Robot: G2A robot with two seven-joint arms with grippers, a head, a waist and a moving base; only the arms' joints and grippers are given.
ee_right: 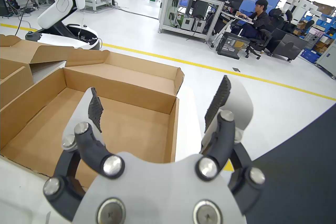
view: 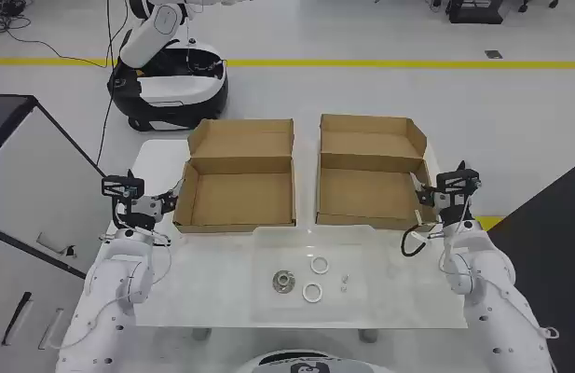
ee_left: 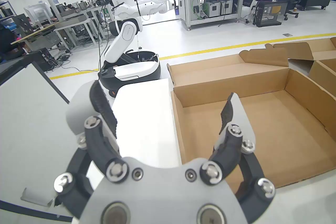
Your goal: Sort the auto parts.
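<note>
- Parts in the top view lie on the near middle of the white table (view: pixel 222 289): a round metal hub (view: pixel 285 280), a far ring (view: pixel 319 265) and a near ring (view: pixel 312 293), both white, to its right, and a small metal piece (view: pixel 344 280) right of the rings. None of them touch.
- Top view, far half of the table: the left box (view: pixel 236 199) and the right box (view: pixel 366 194), both open cardboard, stand side by side with their lids folded back.
- Top view, arms: the left gripper (view: pixel 164 204) is just beside the left box's left wall, and the right gripper (view: pixel 425 200) is just beside the right box's right wall. Both are well apart from the parts.
- Left wrist view: the left gripper (ee_left: pixel 162 93) is spread wide with nothing between its fingers. One finger is over the white table (ee_left: pixel 141 114), the other over the left box (ee_left: pixel 262 130). The right box (ee_left: pixel 323 70) is beyond it.
- Right wrist view: the right gripper (ee_right: pixel 158 86) is also spread wide and holds nothing. One finger is over the right box (ee_right: pixel 126 128), the other outside its right wall. The left box (ee_right: pixel 13 78) is past it.
</note>
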